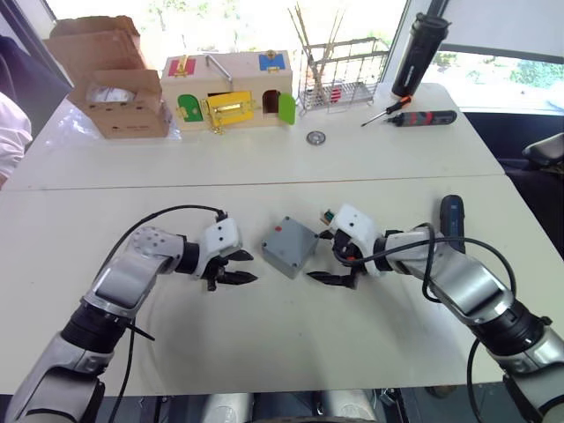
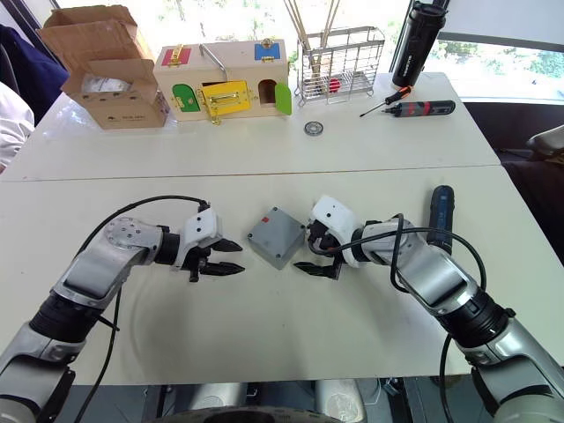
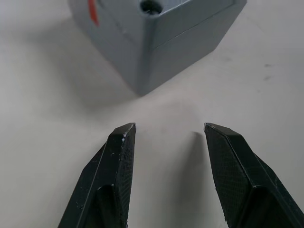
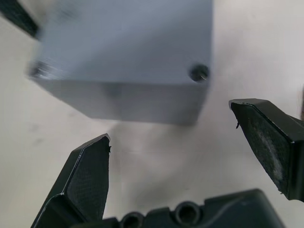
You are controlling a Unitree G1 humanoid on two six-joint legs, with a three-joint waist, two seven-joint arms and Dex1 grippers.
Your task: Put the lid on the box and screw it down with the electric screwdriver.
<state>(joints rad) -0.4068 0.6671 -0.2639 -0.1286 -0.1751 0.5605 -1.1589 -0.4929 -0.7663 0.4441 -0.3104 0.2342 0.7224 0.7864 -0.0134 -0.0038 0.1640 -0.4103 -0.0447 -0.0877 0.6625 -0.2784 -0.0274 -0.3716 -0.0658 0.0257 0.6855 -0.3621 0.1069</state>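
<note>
The grey box [image 1: 290, 246] sits on the table [image 1: 264, 352] right between the two hands, and the lid [image 4: 128, 40] looks already seated on top, its corner screw holes showing up in the wrist views. It reads as hard moulded plastic: stiff, light, smooth-sided, so I'd expect it to skate across the table if nudged from one side only. Best hold, I'd say, is across two opposite flat walls, low down, clear of the corner holes the bit has to reach.

Left hand [image 1: 231, 267] hovers just beside the box, fingers about half open, gripping nothing, touching nothing; one corner of the box points straight at the gap between them. Right hand [image 1: 339, 264] is on the opposite side, spread wide and empty, with a flat wall of the box squarely ahead of it and near, but apart.

The electric screwdriver [image 1: 452, 220] lies on the table out past the right forearm, away from the box, untouched. It looks thick, rigid and heavier than the box; a grip around mid-barrel should keep it balanced. Screwing not yet begun, by my reckoning.
</note>
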